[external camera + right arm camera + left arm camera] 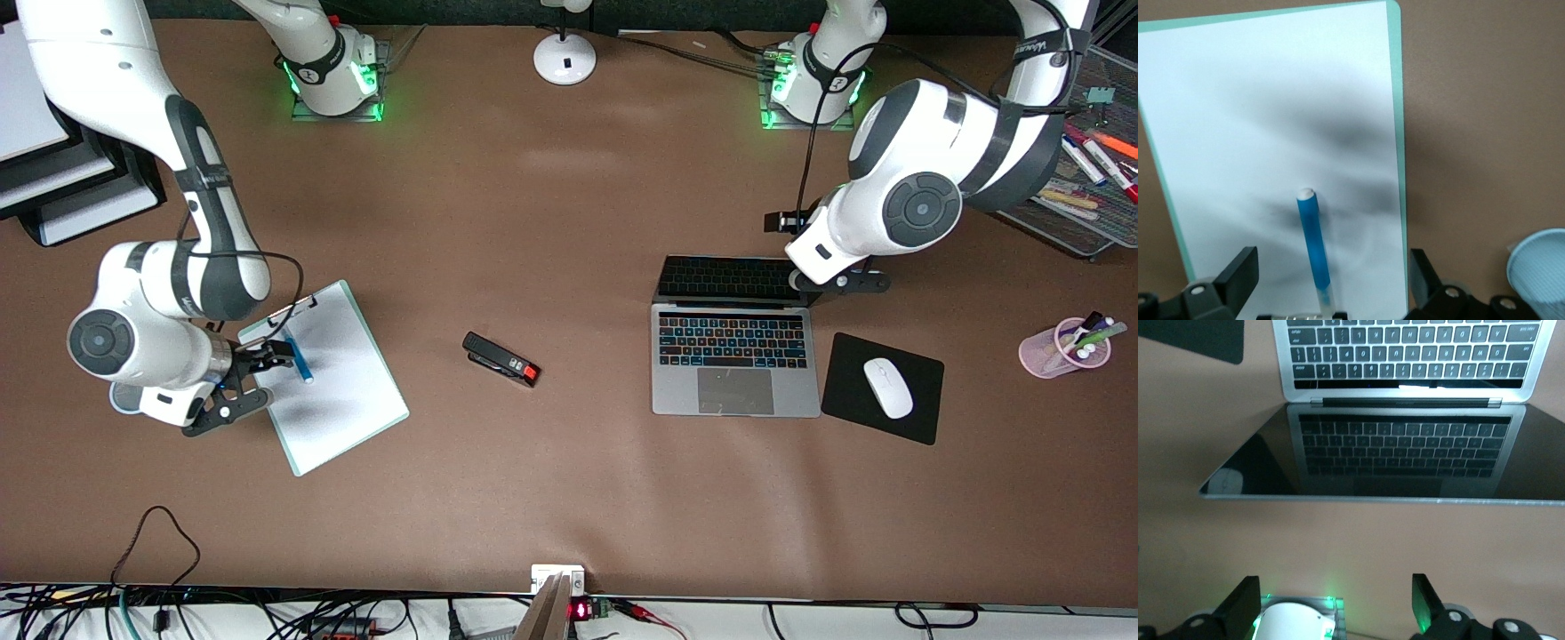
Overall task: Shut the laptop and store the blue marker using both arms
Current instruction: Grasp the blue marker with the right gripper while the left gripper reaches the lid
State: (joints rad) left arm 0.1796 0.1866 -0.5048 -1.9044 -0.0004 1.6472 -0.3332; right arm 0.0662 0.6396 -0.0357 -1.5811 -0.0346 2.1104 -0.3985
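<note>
Front cam: high, facing the arm bases, whole brown table [551, 222]. Left wrist: close above the open silver-grey laptop [1405, 360] [735, 356]. Right wrist: close above the green-edged white clipboard [1271, 133] [333, 382].

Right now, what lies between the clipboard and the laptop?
Only the black stapler lies on the bare table between clipboard and laptop, in the front view.

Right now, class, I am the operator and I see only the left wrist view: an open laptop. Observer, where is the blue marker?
Observer: The blue marker lies on a clipboard toward the right arm's end of the table.
Operator: Is the right gripper near it?
Observer: The right gripper is open, with its fingers still well above the marker, not gripping it.
Operator: Any container for it?
Observer: A pink pen cup stands toward the left arm's end, beside the mouse pad.
</note>
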